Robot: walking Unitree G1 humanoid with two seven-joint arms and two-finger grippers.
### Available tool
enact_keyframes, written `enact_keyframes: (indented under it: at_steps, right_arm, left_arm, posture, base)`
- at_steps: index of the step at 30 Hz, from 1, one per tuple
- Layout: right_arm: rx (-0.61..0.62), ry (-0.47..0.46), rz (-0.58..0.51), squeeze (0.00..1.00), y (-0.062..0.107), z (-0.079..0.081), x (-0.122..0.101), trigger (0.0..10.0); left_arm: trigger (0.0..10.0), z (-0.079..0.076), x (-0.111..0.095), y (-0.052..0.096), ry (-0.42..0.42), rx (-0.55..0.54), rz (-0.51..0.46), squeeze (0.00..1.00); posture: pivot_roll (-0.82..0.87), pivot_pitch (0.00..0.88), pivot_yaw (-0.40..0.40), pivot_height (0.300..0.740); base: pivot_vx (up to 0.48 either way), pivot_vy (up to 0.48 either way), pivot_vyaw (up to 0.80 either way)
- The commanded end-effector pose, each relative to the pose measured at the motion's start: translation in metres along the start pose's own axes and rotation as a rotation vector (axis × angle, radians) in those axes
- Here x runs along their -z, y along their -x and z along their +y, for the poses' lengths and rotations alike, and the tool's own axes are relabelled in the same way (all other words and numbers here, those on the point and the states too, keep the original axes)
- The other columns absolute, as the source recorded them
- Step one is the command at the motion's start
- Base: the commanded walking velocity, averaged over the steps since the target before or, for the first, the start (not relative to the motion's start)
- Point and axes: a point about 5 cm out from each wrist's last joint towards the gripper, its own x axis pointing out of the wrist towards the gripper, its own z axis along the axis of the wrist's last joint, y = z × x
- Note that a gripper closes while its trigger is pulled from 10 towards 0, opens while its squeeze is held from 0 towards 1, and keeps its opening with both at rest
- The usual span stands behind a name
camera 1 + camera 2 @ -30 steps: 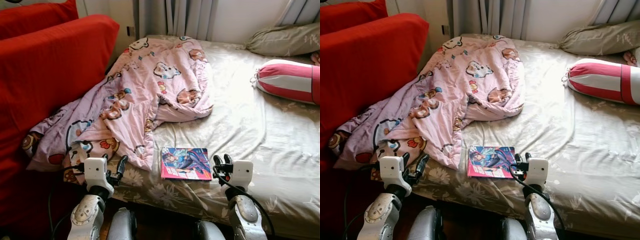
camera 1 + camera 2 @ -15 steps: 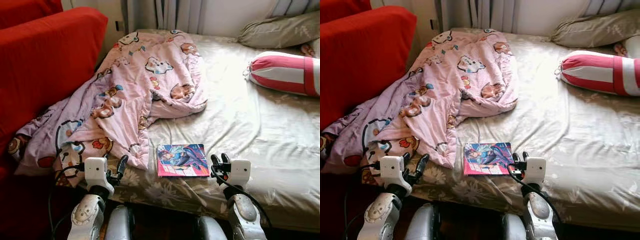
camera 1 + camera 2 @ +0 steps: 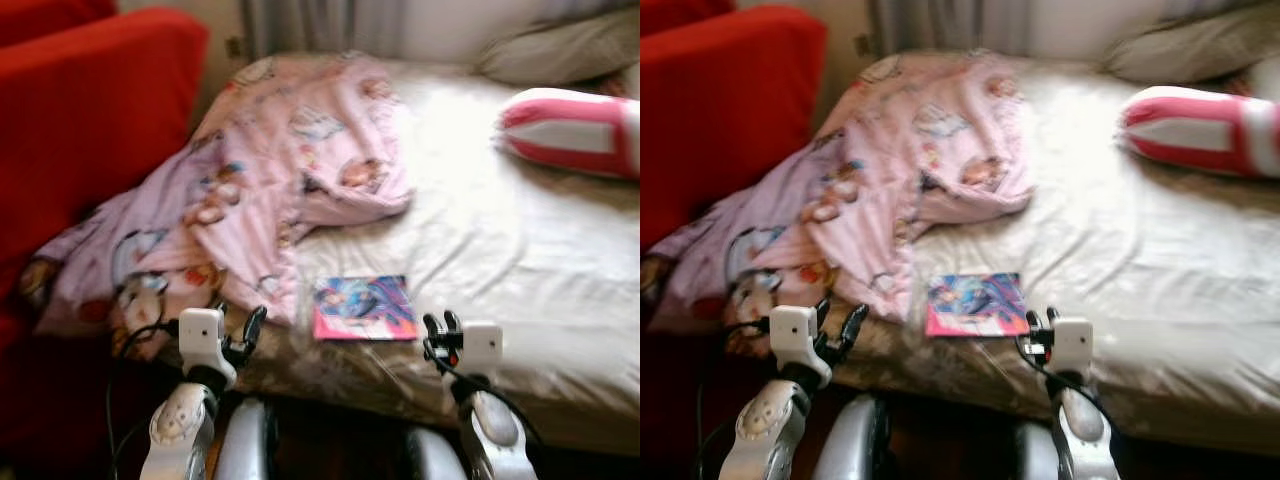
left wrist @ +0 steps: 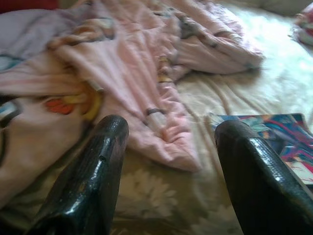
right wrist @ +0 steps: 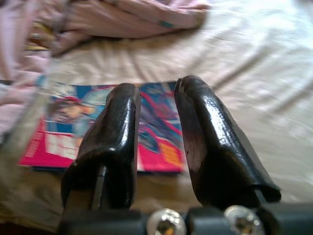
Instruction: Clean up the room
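The bed (image 3: 520, 250) wears a pale flowered sheet, and on it lie a crumpled pink blanket (image 3: 270, 190) spilling off its left edge, a colourful book (image 3: 364, 308) near the front edge — just beside the blanket — a red-and-white bolster (image 3: 572, 130), and a drab pillow (image 3: 560, 50) at the far right.

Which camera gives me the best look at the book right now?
Right wrist view: the book lies close, beyond the right gripper, whose fingers cover its middle. Both eye views show it whole but small and blurred on the bed. Left wrist view catches much of the book, partly hidden behind a finger.
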Motion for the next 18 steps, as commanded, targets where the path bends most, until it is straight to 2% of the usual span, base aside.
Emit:
enact_keyframes:
  at_steps: [1,18]
  right_arm:
    - [-0.009,-0.004,0.001,0.0,0.0002,0.003,0.0009,10.0]
    - [-0.027,-0.028,0.019,0.0,0.0012,0.0049,0.0046,10.0]
  left_arm:
    - [10.0,0.002,-0.0006,0.0,0.007,-0.005,0.0,0.0]
    - [10.0,-0.0001,-0.0015,-0.0001,0.002,0.014,0.0,0.0]
  posture:
    - [0.02,0.1,-0.024,0.599]
    - [0.02,0.107,-0.018,0.599]
  base:
    - [0.0,0.0,0.8]
    - [0.015,0.0,0.03]
